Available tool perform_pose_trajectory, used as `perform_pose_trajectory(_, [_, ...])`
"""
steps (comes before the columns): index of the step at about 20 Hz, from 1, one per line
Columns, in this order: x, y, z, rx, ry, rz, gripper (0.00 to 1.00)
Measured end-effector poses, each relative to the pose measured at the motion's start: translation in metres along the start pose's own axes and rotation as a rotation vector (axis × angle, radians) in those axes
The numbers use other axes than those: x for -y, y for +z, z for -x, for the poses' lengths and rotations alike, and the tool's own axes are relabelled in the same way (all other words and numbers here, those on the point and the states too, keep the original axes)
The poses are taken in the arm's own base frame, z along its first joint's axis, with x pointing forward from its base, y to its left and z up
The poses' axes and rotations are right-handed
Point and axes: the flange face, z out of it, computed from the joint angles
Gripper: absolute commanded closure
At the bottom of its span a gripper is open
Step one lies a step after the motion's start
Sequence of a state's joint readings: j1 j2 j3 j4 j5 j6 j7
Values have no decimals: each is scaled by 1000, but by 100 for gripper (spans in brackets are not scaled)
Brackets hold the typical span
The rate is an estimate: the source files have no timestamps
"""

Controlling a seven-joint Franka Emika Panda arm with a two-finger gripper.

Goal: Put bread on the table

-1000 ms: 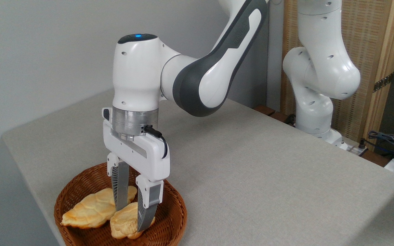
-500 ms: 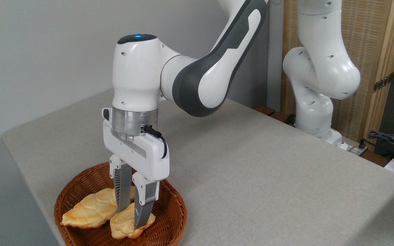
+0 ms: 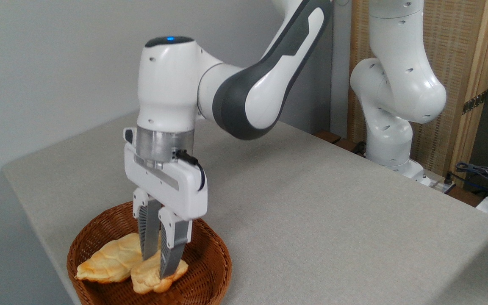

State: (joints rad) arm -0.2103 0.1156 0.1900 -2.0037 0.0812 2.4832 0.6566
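The bread (image 3: 151, 277), a small lumpy pale golden roll, is inside the brown wicker basket (image 3: 210, 271) at the front left of the table (image 3: 311, 212). My gripper (image 3: 156, 264) points down at a tilt into the basket and is shut on the bread, its ribbed grey fingers (image 3: 170, 250) pinching the roll's right part. The roll looks slightly raised and tilted, still low within the basket.
A longer braided golden loaf (image 3: 108, 258) lies in the basket, touching the roll's left side. The arm's white base (image 3: 390, 127) stands at the table's far right edge, with cables (image 3: 481, 173) beyond it. A grey wall runs behind.
The fingers have closed from a wide gap onto the bread. The hand has risen a little, and the roll has moved slightly with it.
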Motion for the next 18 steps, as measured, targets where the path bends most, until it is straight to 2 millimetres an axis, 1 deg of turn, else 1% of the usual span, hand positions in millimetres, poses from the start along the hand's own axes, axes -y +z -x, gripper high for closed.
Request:
perform_pose_trajectory(1, [1,-4,0,-5,-2,-3,40])
perform_pose_trajectory(2, [3,-14,0,-8,-6,-3,40])
perform_pose_trajectory(3, [3,-19,1,-8,-9,0,36])
perform_pose_trajectory(4, [4,-29,3,-2,-14,9,34])
perform_pose_trajectory(5, [4,-36,4,3,-17,16,34])
perform_pose_trajectory(7, [2,-59,12,28,-32,56,34])
perform_pose_trajectory(11, [-6,-89,28,93,-42,134,33])
perform_pose_trajectory(14, [-18,-98,43,185,-40,218,33])
perform_pose_trajectory(15, [-20,-99,46,197,-40,229,30])
perform_pose_trajectory(16, [-23,-98,49,219,-38,249,30])
perform_pose_trajectory(17, [-27,-95,53,238,-37,266,28])
perform_pose_trajectory(18, [-32,-90,57,257,-35,282,21])
